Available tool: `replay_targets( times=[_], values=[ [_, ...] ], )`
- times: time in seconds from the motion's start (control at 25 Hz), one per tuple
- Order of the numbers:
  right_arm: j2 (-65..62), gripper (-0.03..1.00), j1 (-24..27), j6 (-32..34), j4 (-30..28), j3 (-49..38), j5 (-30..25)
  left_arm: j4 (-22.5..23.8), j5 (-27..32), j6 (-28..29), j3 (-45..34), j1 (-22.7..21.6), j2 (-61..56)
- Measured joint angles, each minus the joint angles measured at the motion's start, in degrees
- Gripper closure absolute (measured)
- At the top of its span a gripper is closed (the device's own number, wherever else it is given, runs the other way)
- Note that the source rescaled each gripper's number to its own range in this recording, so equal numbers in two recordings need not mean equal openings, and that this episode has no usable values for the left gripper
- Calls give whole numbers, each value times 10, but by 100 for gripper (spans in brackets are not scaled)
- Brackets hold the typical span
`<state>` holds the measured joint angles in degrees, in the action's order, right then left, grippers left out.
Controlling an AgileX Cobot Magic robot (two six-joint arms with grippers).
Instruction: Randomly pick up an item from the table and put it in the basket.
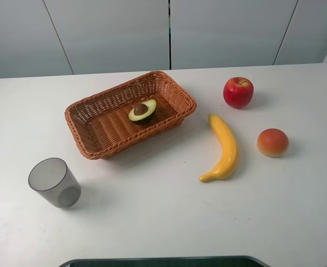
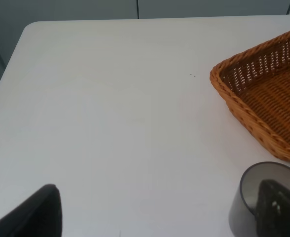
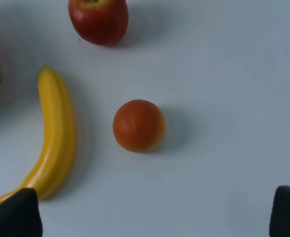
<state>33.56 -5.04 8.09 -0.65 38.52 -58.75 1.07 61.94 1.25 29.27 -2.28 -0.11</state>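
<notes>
Resting spot: halved avocado with dark green skin, pale flesh and round brown pit (image 1: 142,111) lies cut face up inside the rectangular orange-brown woven wicker basket (image 1: 97,146), toward its far right part, on the weave floor.
Task status: judged done, since the item already sits in the basket; nothing seen holding it.
Handling: looks small and light, likely a rigid replica; skin looks smooth, so may be a bit slippery; domed underside could rock on the weave.
Grip advice: if regrasped, take it across the narrow width, fingers on the dark skin edges either side of the pit, coming straight down; basket wall is close beside it, so clearance looks tight.
Left fingers: left gripper (image 2: 155,212) shows two dark tips spread wide apart, released, holding nothing; translucent grey cup (image 2: 263,197) sits by one tip.
Right fingers: right gripper (image 3: 155,215) also spread, released, empty, hovering over the orange-red round peach (image 3: 138,125).
Other items: long yellow banana (image 1: 224,147) and red apple (image 1: 238,92) lie on the large white worktop (image 1: 169,217), well apart from the basket contents.
Arms: neither visible in the high view.
</notes>
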Motion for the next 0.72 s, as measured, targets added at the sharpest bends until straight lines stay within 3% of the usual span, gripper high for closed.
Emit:
replay_targets(
  times=[0.16,0.72],
  values=[
    [-76,-3,0,-15,2,0,-41,0,0,0,0,0,0],
    [-305,-3,0,-33,7,-87,-49,0,0,0,0,0,0]
  ],
)
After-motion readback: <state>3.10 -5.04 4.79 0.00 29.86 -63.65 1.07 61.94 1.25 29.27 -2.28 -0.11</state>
